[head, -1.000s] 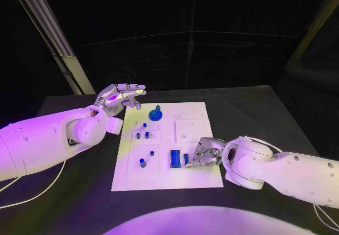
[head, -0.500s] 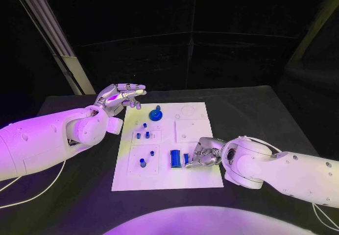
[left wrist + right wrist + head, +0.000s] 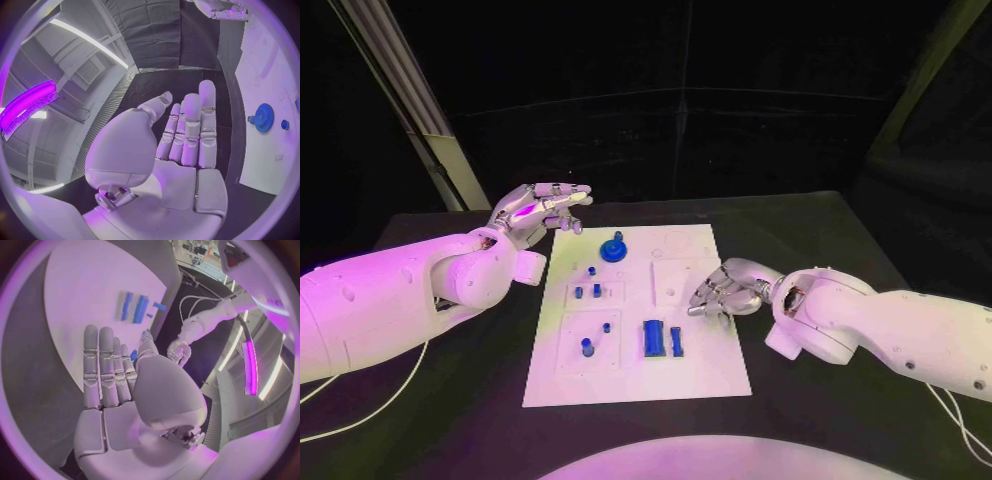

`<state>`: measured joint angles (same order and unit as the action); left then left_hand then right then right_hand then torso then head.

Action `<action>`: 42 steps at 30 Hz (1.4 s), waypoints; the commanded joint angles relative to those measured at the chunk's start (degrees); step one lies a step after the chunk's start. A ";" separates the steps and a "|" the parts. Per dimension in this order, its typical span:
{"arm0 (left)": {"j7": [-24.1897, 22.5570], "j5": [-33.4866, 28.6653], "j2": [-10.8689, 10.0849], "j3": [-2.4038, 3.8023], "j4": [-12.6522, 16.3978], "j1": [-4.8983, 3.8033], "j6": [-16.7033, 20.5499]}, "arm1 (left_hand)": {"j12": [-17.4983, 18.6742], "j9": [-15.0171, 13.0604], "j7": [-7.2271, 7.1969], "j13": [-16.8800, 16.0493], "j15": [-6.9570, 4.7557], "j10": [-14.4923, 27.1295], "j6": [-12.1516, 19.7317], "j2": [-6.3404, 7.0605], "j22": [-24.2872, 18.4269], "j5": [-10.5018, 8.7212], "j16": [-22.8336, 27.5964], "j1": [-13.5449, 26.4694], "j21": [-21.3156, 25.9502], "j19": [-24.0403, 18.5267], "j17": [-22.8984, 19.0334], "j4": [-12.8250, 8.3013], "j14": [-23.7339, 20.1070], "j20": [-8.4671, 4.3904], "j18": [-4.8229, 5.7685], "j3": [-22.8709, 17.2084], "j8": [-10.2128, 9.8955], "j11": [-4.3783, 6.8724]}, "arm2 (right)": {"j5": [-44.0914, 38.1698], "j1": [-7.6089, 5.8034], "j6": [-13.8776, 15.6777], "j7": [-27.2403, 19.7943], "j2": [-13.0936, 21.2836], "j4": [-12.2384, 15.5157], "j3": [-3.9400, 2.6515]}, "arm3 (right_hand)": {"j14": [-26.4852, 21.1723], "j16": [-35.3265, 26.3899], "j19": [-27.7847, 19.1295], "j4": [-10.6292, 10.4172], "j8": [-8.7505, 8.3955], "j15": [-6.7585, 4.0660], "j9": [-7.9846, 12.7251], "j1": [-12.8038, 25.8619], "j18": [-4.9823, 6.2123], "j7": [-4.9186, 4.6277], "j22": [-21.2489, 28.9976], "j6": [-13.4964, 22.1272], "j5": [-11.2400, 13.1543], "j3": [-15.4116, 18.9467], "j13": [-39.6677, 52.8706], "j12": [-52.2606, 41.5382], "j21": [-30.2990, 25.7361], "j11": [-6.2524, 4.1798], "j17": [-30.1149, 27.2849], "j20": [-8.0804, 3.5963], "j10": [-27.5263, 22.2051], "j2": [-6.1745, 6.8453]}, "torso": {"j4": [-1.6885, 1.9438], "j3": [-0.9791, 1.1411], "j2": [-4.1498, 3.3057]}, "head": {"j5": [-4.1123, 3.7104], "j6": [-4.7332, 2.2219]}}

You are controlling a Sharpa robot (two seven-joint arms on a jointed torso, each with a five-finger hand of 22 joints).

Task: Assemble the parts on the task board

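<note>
The white task board (image 3: 689,365) lies in the middle of the black table. A blue gear (image 3: 613,247) stands near its far end, small blue pegs (image 3: 591,291) sit left of the middle, and two blue bars (image 3: 653,338) lie side by side nearer me. My right hand (image 3: 720,291) hovers at the board's right edge, a little beyond the bars, holding nothing; its fingers (image 3: 100,365) are stretched out over the board (image 3: 81,285) short of the bars (image 3: 140,309). My left hand (image 3: 540,207) is raised off the far left corner, fingers (image 3: 200,125) apart and empty, with the gear (image 3: 263,117) beside it.
Black table surface (image 3: 819,230) surrounds the board on all sides. A pale metal post (image 3: 437,140) stands behind the table's far left corner. White cables (image 3: 358,400) trail under my left arm.
My right hand has drawn back from the short blue bar and now sits farther up the board's right edge. The left hand has barely moved. The camera has shifted slightly.
</note>
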<state>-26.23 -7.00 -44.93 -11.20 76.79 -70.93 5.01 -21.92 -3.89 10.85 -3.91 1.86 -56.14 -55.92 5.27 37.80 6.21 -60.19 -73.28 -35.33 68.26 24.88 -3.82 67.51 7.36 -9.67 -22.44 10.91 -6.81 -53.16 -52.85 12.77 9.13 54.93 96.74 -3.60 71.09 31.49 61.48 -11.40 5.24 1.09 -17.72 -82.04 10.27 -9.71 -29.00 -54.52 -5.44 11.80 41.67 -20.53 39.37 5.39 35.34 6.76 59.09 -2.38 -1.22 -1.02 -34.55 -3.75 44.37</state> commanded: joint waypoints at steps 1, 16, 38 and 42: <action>-1.67 -1.96 0.43 -0.20 -1.17 -0.08 -0.83 | -0.38 0.07 -0.07 0.03 0.19 0.77 0.89 0.27 -0.88 0.12 1.34 1.07 1.54 -1.53 -0.79 0.58 -1.95 0.25 -0.71 1.69 0.36 -0.03 | 25.38 -1.06 1.50 -20.10 -1.65 -4.68 -0.04 | -4.75 -6.87 -2.84 2.58 -0.74 1.61 0.61 -4.48 -0.05 -0.59 3.97 1.52 2.29 -1.33 -5.14 4.35 -6.05 1.03 -3.72 1.17 -3.11 -1.62 | -0.18 -0.59 1.46 | -0.07 -1.17; -5.32 -6.58 5.19 -0.52 -10.30 1.12 1.60 | 8.47 0.19 0.00 0.38 6.01 0.66 2.62 -2.19 -17.76 0.26 37.63 -0.44 25.54 -21.23 -17.37 2.36 -15.44 6.47 -0.24 8.20 -2.04 -2.68 | 43.62 -2.44 -0.64 -34.79 -13.26 -26.32 -1.71 | -11.95 -25.76 -7.45 7.77 -1.68 6.52 6.84 -1.92 0.07 -1.40 17.26 3.80 2.65 1.93 -28.65 15.93 -25.53 4.22 -22.19 6.87 -1.45 -3.34 | -0.97 -0.69 3.66 | 0.94 -6.92; -3.46 0.28 3.57 4.79 -0.45 5.77 18.48 | 21.92 3.89 -6.79 3.91 -1.86 35.45 36.04 -5.27 -31.79 -6.21 54.39 45.62 35.33 -51.40 -24.88 3.82 -47.78 -1.64 5.03 17.96 -10.91 6.81 | 47.56 -5.08 17.25 -35.71 -12.42 -16.70 1.16 | -48.62 -31.49 -40.97 11.40 -5.24 -1.09 17.72 51.47 -5.31 5.35 29.00 35.69 5.44 -6.54 -41.67 20.53 -39.37 -5.39 -35.34 -1.47 -37.56 2.38 | 1.22 1.02 3.37 | 3.75 -10.00; -3.49 2.67 2.39 7.07 4.39 7.55 25.81 | 21.92 3.89 -10.85 3.91 -1.86 38.35 38.79 -5.27 -32.63 -6.21 55.18 49.49 35.33 -53.77 -24.88 3.82 -50.52 -2.44 5.64 22.44 -10.91 6.81 | 50.09 -6.08 23.60 -37.16 -11.44 -12.23 2.26 | -51.83 -31.49 -43.92 11.40 -5.24 -1.09 17.72 55.86 -5.94 9.71 29.00 38.39 5.44 -7.32 -41.67 20.53 -39.37 -5.39 -35.34 -2.23 -40.68 2.38 | 1.22 1.02 3.37 | 3.75 -10.00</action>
<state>-29.33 -8.33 -42.32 -4.33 80.02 -63.56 21.23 -2.17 -0.16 3.21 -0.19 1.34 -24.06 -23.15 0.04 6.99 0.70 -6.76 -32.18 -0.61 19.62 0.20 -0.06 22.95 6.64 -5.73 -4.88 0.75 -2.14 -7.12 -58.67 27.33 -24.96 43.29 83.51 -1.39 26.15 0.48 23.89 -0.10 0.44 1.01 -1.47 -35.62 6.18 -4.30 -1.71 -22.00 -0.32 6.27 1.88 -0.42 3.01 2.34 2.04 6.18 25.08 -0.37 -0.10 -0.08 -31.17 0.00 34.38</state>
